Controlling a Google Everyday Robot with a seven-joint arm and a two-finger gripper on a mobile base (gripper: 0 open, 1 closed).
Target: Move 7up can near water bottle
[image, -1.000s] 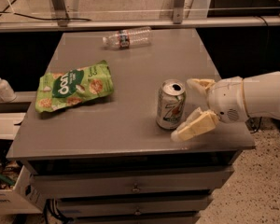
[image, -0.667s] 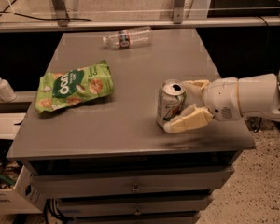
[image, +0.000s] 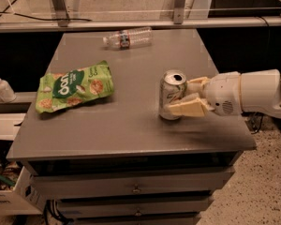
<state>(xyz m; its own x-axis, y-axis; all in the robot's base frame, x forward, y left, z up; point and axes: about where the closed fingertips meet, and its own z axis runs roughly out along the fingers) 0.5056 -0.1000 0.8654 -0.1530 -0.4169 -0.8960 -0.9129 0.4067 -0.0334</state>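
Observation:
The 7up can stands upright on the grey table, right of centre and near the front. My gripper reaches in from the right with its cream fingers on either side of the can, the near one pressed against its lower side. The can rests on the table. The water bottle lies on its side at the table's far edge, well away from the can.
A green snack bag lies on the left part of the table. A white pump dispenser bottle stands on a ledge left of the table. Drawers are below the tabletop. A metal rail runs behind the table.
The gripper has moved left towards the can and its near finger has swung in from well apart to rest against the can. The can has moved slightly.

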